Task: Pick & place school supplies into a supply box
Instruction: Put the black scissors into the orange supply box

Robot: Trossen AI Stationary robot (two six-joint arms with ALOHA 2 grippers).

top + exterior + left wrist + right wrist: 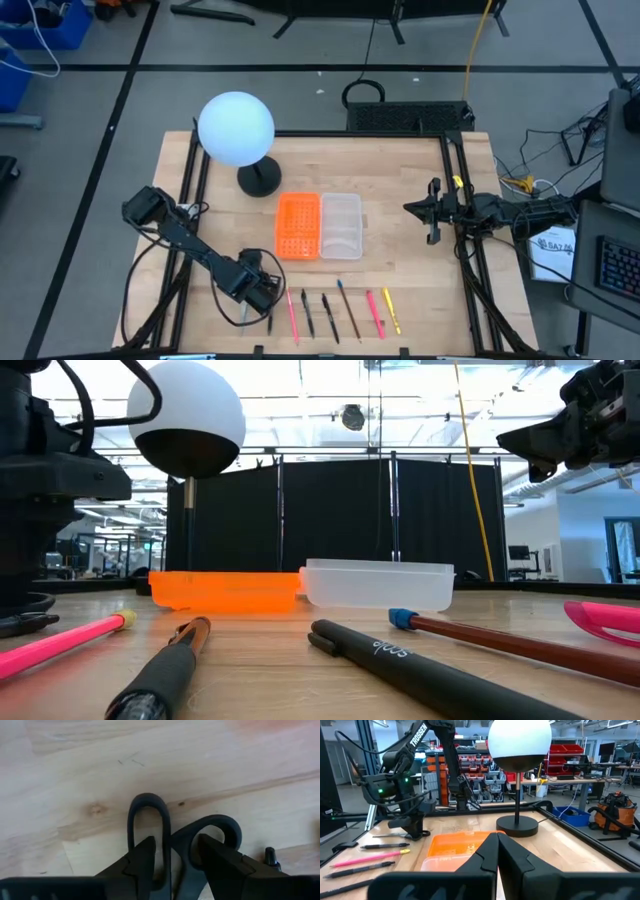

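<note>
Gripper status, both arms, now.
Left gripper: open, fingers straddling the join between the handle loops of the small black-handled scissors on the table, not yet closed.
Right gripper: shut, holding nothing, waiting above the table's right side.

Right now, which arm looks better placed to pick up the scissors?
Left. Its pincer is open, astride the scissors' handle loops on the table. The right pincer is shut, far off by the table's edge.
</note>
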